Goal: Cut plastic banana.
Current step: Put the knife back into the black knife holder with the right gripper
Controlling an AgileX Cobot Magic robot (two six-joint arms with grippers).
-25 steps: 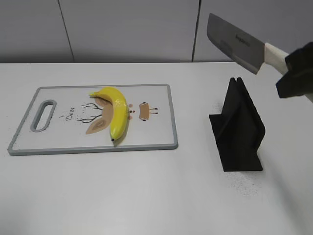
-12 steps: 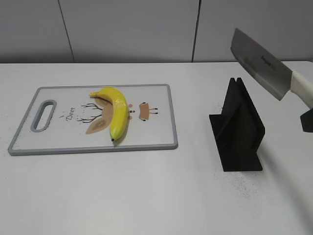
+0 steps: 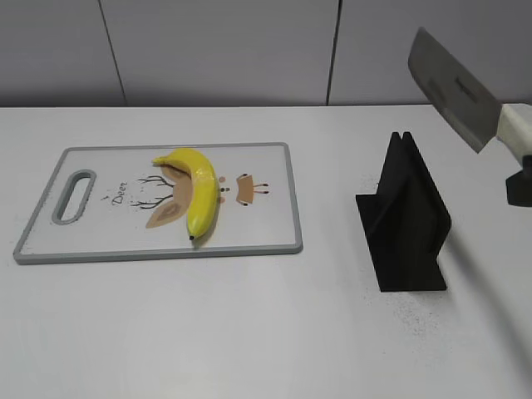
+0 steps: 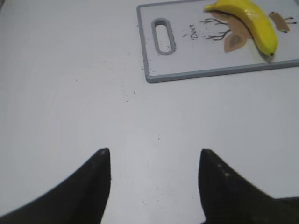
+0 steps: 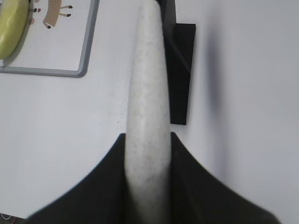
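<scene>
A yellow plastic banana (image 3: pixel 198 188) lies on a white cutting board (image 3: pixel 266 233) with a grey rim; both also show in the left wrist view, banana (image 4: pixel 252 21) and board (image 4: pixel 187 56). My right gripper (image 5: pixel 148 140) is shut on the white handle (image 5: pixel 147 102) of a cleaver, at the right edge of the exterior view (image 3: pixel 522 179). The grey blade (image 3: pixel 453 87) is held in the air above and right of the black knife stand (image 3: pixel 405 218). My left gripper (image 4: pixel 154 156) is open and empty over bare table, near the board's handle end.
The black knife stand also shows in the right wrist view (image 5: pixel 180 60), under the cleaver handle. The board's corner and the banana's end (image 5: pixel 11 21) appear at that view's top left. A grey wall runs behind the white table.
The cleaver has moved right and away from the board, now hanging above and right of the stand. The banana, board and stand have not moved.
</scene>
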